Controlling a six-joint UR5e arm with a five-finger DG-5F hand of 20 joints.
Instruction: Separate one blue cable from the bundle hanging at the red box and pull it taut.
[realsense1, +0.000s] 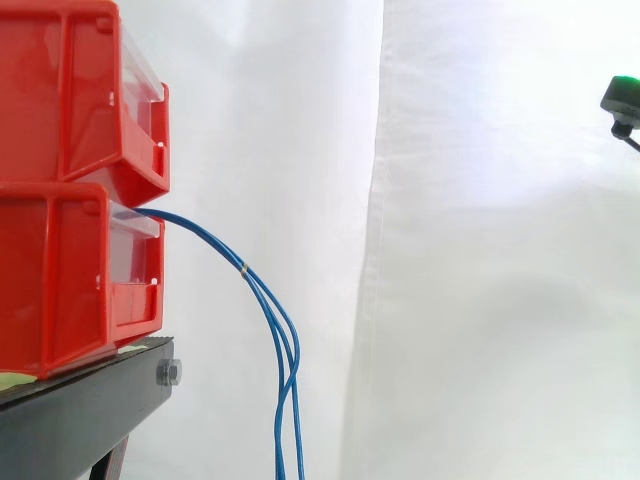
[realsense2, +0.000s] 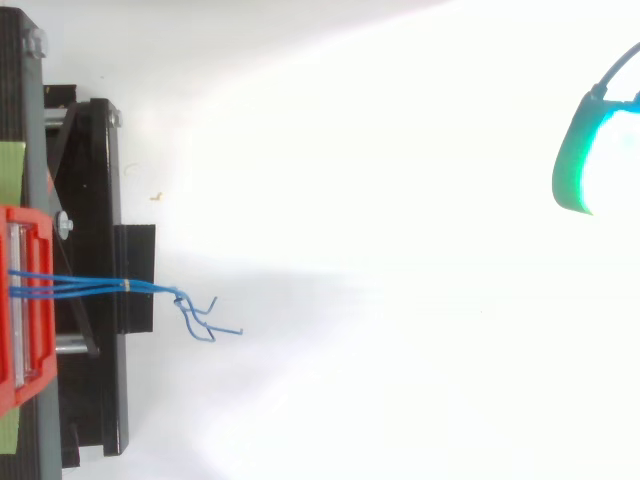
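A bundle of thin blue cables (realsense1: 270, 320) comes out of the front of the lower red bin (realsense1: 60, 280), bound by a small yellowish tie, and hangs down past the stand's edge. In the top view the blue cables (realsense2: 90, 287) run right from the bin and end in bent tips beyond the stand. My hand (realsense1: 622, 97) is far off at the upper right edge, glowing green, well apart from the cables. From above, my hand (realsense2: 578, 150) sits at the right edge, touching nothing.
A second red bin (realsense1: 70, 100) is stacked on the lower one. Both rest on a black stand (realsense1: 80, 410) at the left. A white curtain (realsense1: 450, 250) hangs behind, with a wide open gap between cables and hand.
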